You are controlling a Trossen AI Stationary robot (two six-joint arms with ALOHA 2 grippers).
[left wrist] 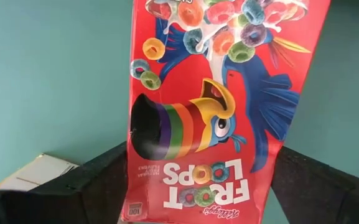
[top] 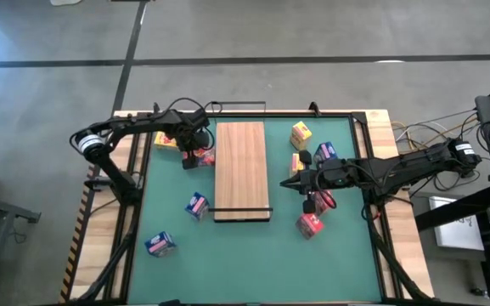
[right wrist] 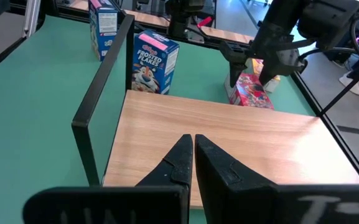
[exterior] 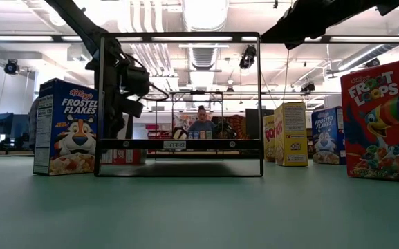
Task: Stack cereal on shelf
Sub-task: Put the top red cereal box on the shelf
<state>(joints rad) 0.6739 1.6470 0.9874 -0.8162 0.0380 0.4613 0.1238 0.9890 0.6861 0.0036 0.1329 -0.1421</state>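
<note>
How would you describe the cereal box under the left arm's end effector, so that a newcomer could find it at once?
Start at the long wooden shelf in the middle of the green mat. Just off its left edge, near the far end, the left end effector straddles a red Froot Loops box lying flat, toucan face up. Its neighbours on that side are a yellow box and blue Frosted Flakes boxes.

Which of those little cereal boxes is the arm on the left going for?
The red Froot Loops box lying flat on the green mat, left of the shelf. It alone sits between the left gripper's spread fingers; the others stand apart.
</note>
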